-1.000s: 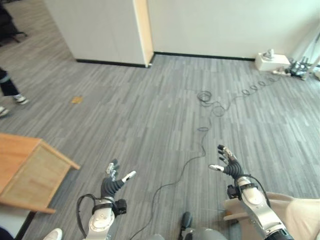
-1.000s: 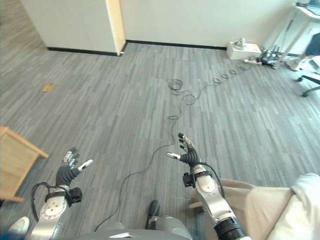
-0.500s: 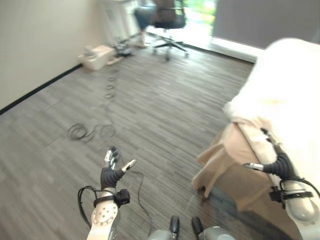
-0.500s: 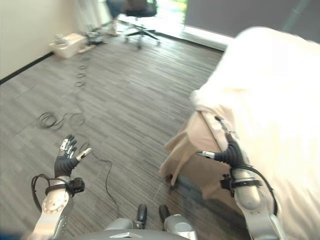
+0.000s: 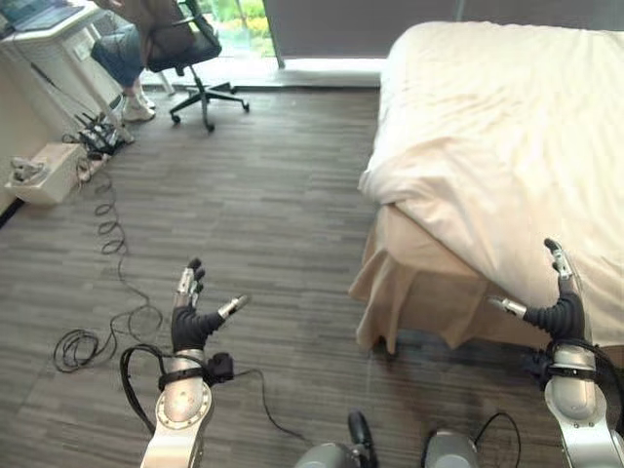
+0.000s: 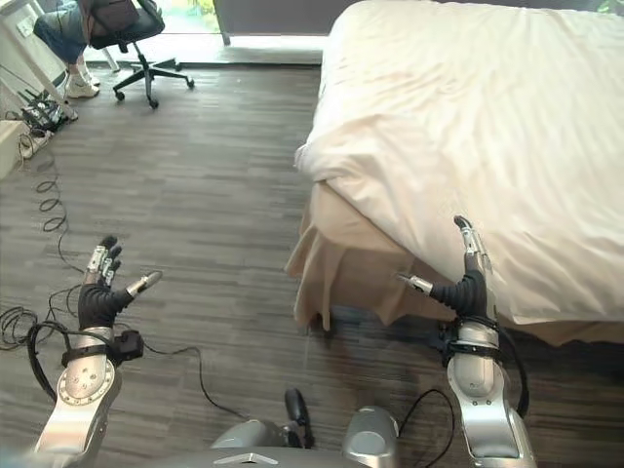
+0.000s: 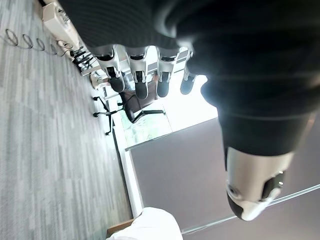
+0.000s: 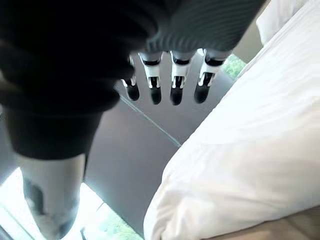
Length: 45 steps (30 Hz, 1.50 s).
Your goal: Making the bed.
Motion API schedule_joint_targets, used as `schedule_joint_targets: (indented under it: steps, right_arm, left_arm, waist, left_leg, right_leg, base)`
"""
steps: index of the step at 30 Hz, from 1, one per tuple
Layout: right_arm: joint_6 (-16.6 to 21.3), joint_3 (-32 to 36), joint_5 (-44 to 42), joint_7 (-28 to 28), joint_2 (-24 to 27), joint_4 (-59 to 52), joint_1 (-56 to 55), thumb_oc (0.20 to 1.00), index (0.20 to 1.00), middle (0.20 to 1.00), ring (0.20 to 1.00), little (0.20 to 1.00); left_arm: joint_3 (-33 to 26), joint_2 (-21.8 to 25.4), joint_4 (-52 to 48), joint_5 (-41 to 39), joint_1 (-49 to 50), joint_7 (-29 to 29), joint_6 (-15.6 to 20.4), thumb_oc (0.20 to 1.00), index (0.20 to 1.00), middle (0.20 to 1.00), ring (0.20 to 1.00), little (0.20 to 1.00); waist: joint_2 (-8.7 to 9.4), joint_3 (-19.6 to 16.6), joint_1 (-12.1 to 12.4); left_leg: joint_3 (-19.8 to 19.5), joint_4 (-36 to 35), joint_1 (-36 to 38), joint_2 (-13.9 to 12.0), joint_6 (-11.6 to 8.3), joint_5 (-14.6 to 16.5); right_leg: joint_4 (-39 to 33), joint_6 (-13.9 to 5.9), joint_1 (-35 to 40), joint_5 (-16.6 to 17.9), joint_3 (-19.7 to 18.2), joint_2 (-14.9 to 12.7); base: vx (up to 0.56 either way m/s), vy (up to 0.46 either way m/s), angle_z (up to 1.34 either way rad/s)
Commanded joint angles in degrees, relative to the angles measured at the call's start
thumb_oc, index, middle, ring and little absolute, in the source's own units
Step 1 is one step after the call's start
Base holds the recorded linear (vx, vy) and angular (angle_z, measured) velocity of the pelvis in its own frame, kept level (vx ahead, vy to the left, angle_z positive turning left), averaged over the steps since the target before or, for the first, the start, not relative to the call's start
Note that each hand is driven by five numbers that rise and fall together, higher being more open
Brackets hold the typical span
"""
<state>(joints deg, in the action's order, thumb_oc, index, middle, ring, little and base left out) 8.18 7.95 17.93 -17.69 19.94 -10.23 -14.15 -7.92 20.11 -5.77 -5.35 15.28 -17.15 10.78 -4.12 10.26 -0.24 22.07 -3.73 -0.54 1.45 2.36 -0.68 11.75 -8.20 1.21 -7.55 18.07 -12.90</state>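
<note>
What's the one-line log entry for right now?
phase: approach | left hand: open, over floor | right hand: open, at bed corner, holding nothing | white duvet: untouched | person in office chair: far left

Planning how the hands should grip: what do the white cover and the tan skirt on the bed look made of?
The white bed cover looks like soft matte woven fabric, probably cotton: it creases finely and drapes over the edge. The tan bed skirt looks like thinner matte cloth, hanging in loose folds down to the floor.

Bed [image 6: 351, 244], white duvet [image 6: 468, 127] spread over it, grey floor [image 6: 214, 175]
</note>
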Motion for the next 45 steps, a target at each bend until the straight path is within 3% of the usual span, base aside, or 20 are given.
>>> schedule_joint_targets:
  steps: [1,3,4,6,10,11,12,13,16,17,18,21,22,23,27,29,30,33,36,45]
  right_arm:
    - [0.55,0.42,-3.97,-0.29,2.81,2.18,1.55,1.000,1.000,1.000,1.000,1.000]
    - [0.62,0.36,-3.99,-0.34,2.86,2.36,1.76,1.000,1.000,1.000,1.000,1.000]
    - [0.35,0.42,-3.33,-0.58,5.94,2.62,3.61,1.000,1.000,1.000,1.000,1.000]
    - [-0.37,0.33,-2.07,-0.97,9.42,4.51,5.85,1.000,1.000,1.000,1.000,1.000]
    - [-1.31,1.21,-1.51,-0.73,12.31,4.64,7.95,1.000,1.000,1.000,1.000,1.000]
    - [-1.47,1.85,-0.71,-1.65,13.83,5.01,9.46,1.000,1.000,1.000,1.000,1.000]
    - [-1.47,1.85,-0.71,-1.65,13.83,5.01,9.46,1.000,1.000,1.000,1.000,1.000]
    - [-1.85,2.48,-0.40,-2.74,14.93,4.84,11.00,1.000,1.000,1.000,1.000,1.000]
    - [-1.82,3.68,0.49,-3.18,15.36,4.25,11.25,1.000,1.000,1.000,1.000,1.000]
    - [-2.33,4.31,1.20,-3.05,15.31,5.02,11.41,1.000,1.000,1.000,1.000,1.000]
    - [-2.71,3.29,1.44,-2.56,15.07,5.85,13.26,1.000,1.000,1.000,1.000,1.000]
    - [-3.06,2.69,1.76,-2.13,14.85,5.78,14.83,1.000,1.000,1.000,1.000,1.000]
    - [-4.11,0.14,2.70,-2.96,17.35,9.80,19.64,1.000,1.000,1.000,1.000,1.000]
    - [-4.00,-0.11,2.66,-3.12,17.45,10.23,20.06,1.000,1.000,1.000,1.000,1.000]
    - [-6.55,-2.03,2.14,-5.70,23.67,19.87,27.11,1.000,1.000,1.000,1.000,1.000]
    - [-8.01,-2.47,2.25,-6.88,26.53,23.96,29.28,1.000,1.000,1.000,1.000,1.000]
    - [-9.61,-3.79,2.75,-8.33,29.80,29.37,32.80,1.000,1.000,1.000,1.000,1.000]
    - [-11.15,-8.19,2.17,-9.54,34.10,37.47,42.00,1.000,1.000,1.000,1.000,1.000]
    - [-11.58,-10.84,1.08,-9.87,35.88,43.13,46.54,1.000,1.000,1.000,1.000,1.000]
    - [-12.95,-23.12,-2.03,-10.59,42.82,64.52,65.66,1.000,1.000,1.000,1.000,1.000]
  left_arm:
    - [-2.19,-0.24,0.35,2.99,-2.41,-0.34,2.99,1.000,1.000,1.000,1.000,1.000]
    - [-2.25,-0.26,0.39,2.99,-2.50,-0.34,3.00,1.000,1.000,1.000,1.000,1.000]
    - [-1.85,-0.14,0.85,2.51,-3.19,-0.48,3.18,1.000,1.000,1.000,1.000,1.000]
    - [-1.17,-0.46,1.54,1.79,-4.31,-0.63,3.49,1.000,1.000,1.000,1.000,1.000]
    - [-0.71,-0.67,1.17,2.13,-4.35,-0.07,3.19,1.000,1.000,1.000,1.000,1.000]
    - [-0.30,-0.39,1.29,2.53,-4.17,0.48,3.11,1.000,1.000,1.000,1.000,1.000]
    - [-0.30,-0.39,1.29,2.53,-4.17,0.48,3.11,1.000,1.000,1.000,1.000,1.000]
    - [0.13,0.11,1.52,2.78,-4.39,0.77,3.25,1.000,1.000,1.000,1.000,1.000]
    - [0.09,0.32,1.68,2.91,-4.19,1.23,3.38,1.000,1.000,1.000,1.000,1.000]
    - [0.42,1.43,1.57,2.22,-3.95,2.78,3.64,1.000,1.000,1.000,1.000,1.000]
    - [0.48,3.56,1.84,1.88,-3.35,3.88,3.53,1.000,1.000,1.000,1.000,1.000]
    - [0.30,4.63,1.99,1.26,-3.25,4.31,3.61,1.000,1.000,1.000,1.000,1.000]
    - [1.03,6.99,3.69,0.31,-3.40,4.82,3.41,1.000,1.000,1.000,1.000,1.000]
    - [0.94,6.96,3.75,0.27,-3.50,4.84,3.42,1.000,1.000,1.000,1.000,1.000]
    - [3.19,8.65,5.67,-2.06,-4.51,6.87,3.60,1.000,1.000,1.000,1.000,1.000]
    - [4.67,9.51,7.53,-3.03,-6.35,7.43,3.58,1.000,1.000,1.000,1.000,1.000]
    - [6.40,10.20,9.88,-3.91,-8.59,7.48,3.73,1.000,1.000,1.000,1.000,1.000]
    - [7.36,11.39,11.42,-3.05,-8.75,7.62,4.28,1.000,1.000,1.000,1.000,1.000]
    - [7.59,11.20,12.02,-3.07,-8.36,7.68,4.28,1.000,1.000,1.000,1.000,1.000]
    - [11.46,10.61,12.92,-6.89,-9.69,8.00,5.63,1.000,1.000,1.000,1.000,1.000]
  waist:
    - [2.41,-1.91,-0.23]
    - [2.36,-1.80,-0.27]
    - [3.07,-0.21,0.52]
    - [3.61,1.02,1.37]
    - [4.63,1.03,2.66]
    - [4.21,0.91,3.52]
    - [4.21,0.91,3.52]
    - [4.19,1.19,4.89]
    - [3.75,0.34,5.07]
    - [4.75,-0.53,5.28]
    - [5.90,0.20,6.00]
    - [6.39,1.29,6.34]
    - [6.58,3.04,7.85]
    - [6.81,3.20,7.83]
    - [7.54,4.70,9.13]
    - [7.89,5.59,9.18]
    - [7.87,6.28,9.32]
    - [8.80,6.24,10.51]
    - [8.61,6.06,10.75]
    - [5.52,7.68,11.51]
  left_leg:
    - [-5.83,5.32,6.26,-7.57,-4.66,4.77]
    - [-5.87,6.14,5.90,-7.77,-4.71,5.23]
    - [-7.03,14.56,2.31,-9.27,-5.29,4.77]
    - [-10.02,19.94,-1.72,-9.87,-6.09,3.52]
    - [-11.64,13.11,-4.28,-7.30,-5.74,2.96]
    - [-10.79,6.23,-5.76,-7.89,-6.48,-1.42]
    - [-10.79,6.23,-5.76,-7.89,-6.48,-1.42]
    - [-10.48,2.24,-7.83,-8.59,-7.16,-4.18]
    - [-10.24,-0.45,-6.39,-8.81,-6.78,-4.58]
    - [-10.62,-0.30,-5.27,-7.84,-6.09,-3.57]
    - [-11.01,0.30,-3.52,-6.60,-4.25,-1.94]
    - [-10.79,1.20,-3.02,-6.18,-3.25,-1.20]
    - [-11.31,1.75,-1.56,-6.28,-1.89,0.30]
    - [-11.22,1.75,-1.43,-6.01,-1.86,0.57]
    - [-14.63,1.39,-1.87,-5.26,-2.21,0.74]
    - [-17.60,1.32,-2.67,-4.31,-2.66,0.88]
    - [-20.65,1.16,-3.52,-3.65,-3.02,1.02]
    - [-22.01,0.73,-4.82,-2.37,-3.21,1.06]
    - [-22.16,0.01,-5.01,-2.19,-3.29,0.60]
    - [-23.92,-1.27,-10.26,-3.04,-5.60,-2.09]
  right_leg:
    - [-15.92,-0.55,3.55,7.90,-2.61,3.06]
    - [-16.01,-0.51,3.60,7.96,-2.61,3.16]
    - [-16.52,0.65,4.56,7.25,-3.09,3.69]
    - [-16.64,1.54,5.22,6.51,-2.78,3.98]
    - [-16.75,0.87,5.54,6.06,-1.87,3.68]
    - [-16.75,0.15,6.04,5.51,-1.41,3.93]
    - [-16.75,0.15,6.04,5.51,-1.41,3.93]
    - [-16.75,-0.19,6.95,4.42,-0.99,3.75]
    - [-16.75,-0.87,8.21,3.58,-0.32,3.64]
    - [-13.72,-1.62,9.06,3.03,0.60,2.00]
    - [-4.30,-2.39,5.89,3.81,-0.52,-0.22]
    - [2.00,-3.07,2.32,5.89,-1.86,-1.53]
    - [10.16,-3.50,-2.08,8.54,-0.64,-3.21]
    - [11.11,-3.66,-2.45,7.92,-0.93,-3.62]
    - [2.49,-1.72,-3.95,5.56,-0.27,-0.19]
    - [-6.35,-1.43,-5.02,5.69,-3.13,2.57]
    - [-9.97,-1.79,-7.03,7.61,-6.23,3.45]
    - [-14.13,-1.94,-6.72,10.90,-5.28,2.22]
    - [-14.44,-1.87,-7.02,11.72,-5.21,2.36]
    - [-16.51,-1.37,-10.47,12.63,-3.66,2.96]
  base:
    - [0.12,-0.193,-0.36]
    - [0.03,-0.127,-0.34]
    - [0.00,-0.147,-0.17]
    - [0.00,-0.117,-0.27]
    - [0.10,0.061,-0.13]
    - [0.10,0.115,0.11]
    - [0.18,0.198,0.19]
    - [0.15,0.162,0.15]
    - [0.20,0.178,0.08]
    - [0.31,0.246,0.18]
    - [0.29,0.255,0.22]
    - [0.11,0.149,-0.01]
    - [0.11,0.122,0.07]
    - [0.15,0.124,0.06]
    - [0.11,-0.048,0.26]
    - [0.13,-0.129,1.01]
    - [0.15,-0.163,1.27]
    - [0.10,-0.071,1.24]
    - [0.07,-0.017,0.42]
    - [0.01,-0.059,0.05]
